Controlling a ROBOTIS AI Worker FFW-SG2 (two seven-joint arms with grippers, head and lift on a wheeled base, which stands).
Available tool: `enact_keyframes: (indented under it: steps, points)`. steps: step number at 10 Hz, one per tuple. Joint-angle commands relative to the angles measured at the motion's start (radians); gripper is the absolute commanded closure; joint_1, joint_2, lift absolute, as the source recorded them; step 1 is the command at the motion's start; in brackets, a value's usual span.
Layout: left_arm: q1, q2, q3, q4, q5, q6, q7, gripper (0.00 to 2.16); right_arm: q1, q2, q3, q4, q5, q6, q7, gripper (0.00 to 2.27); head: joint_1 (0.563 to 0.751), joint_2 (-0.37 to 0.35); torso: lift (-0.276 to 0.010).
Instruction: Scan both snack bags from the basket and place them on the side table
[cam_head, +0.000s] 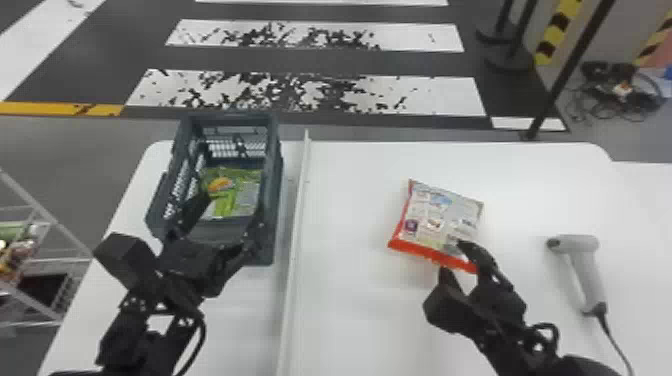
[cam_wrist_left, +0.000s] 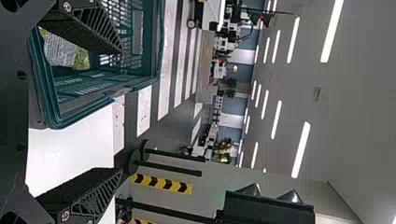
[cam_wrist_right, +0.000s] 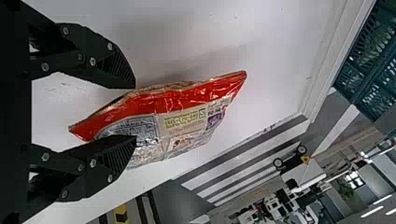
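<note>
Currently, left end effector (cam_head: 231, 210): released, at your basket (cam_head: 274, 200).
Right end effector (cam_head: 452, 258): released, at the red-edged bag (cam_head: 435, 220).
Red-edged bag: on your tabletop (cam_head: 350, 325).
Green bag (cam_head: 232, 200): inside the basket.

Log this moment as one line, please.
Right gripper: open about red-edged bag's near end | left gripper: open at basket | green bag: inside basket | scanner: on table

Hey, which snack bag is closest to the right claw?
The bag with the red edge, outside the basket, right by the right claw. The green bag is inside the basket.
</note>
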Motion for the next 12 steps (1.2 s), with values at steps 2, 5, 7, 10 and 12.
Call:
enact_keyframes:
  steps: [2,5,7,10,12]
  points:
    - [0.000,0.000,0.000,0.005,0.000,-0.005,0.000,0.10,-0.001,0.000,-0.081,-0.095,-0.187,0.087,0.074,0.06,0.695,0.001,-0.075]
    - [0.000,-0.004,-0.003,0.006,0.000,-0.005,0.000,0.10,-0.047,0.035,-0.258,-0.186,-0.532,0.237,0.212,0.46,0.695,-0.038,-0.075]
    - [0.000,-0.006,-0.005,0.006,0.000,-0.005,-0.002,0.10,-0.103,0.087,-0.285,-0.170,-0.603,0.258,0.231,2.03,0.695,-0.055,-0.075]
    - [0.005,-0.009,-0.005,0.006,-0.002,-0.002,-0.005,0.10,-0.212,0.153,-0.271,-0.047,-0.669,0.240,0.290,2.25,0.695,-0.028,-0.075]
    - [0.008,-0.007,0.000,0.005,-0.003,-0.002,-0.007,0.10,-0.271,0.175,-0.238,0.046,-0.666,0.206,0.295,2.25,0.695,0.015,-0.075]
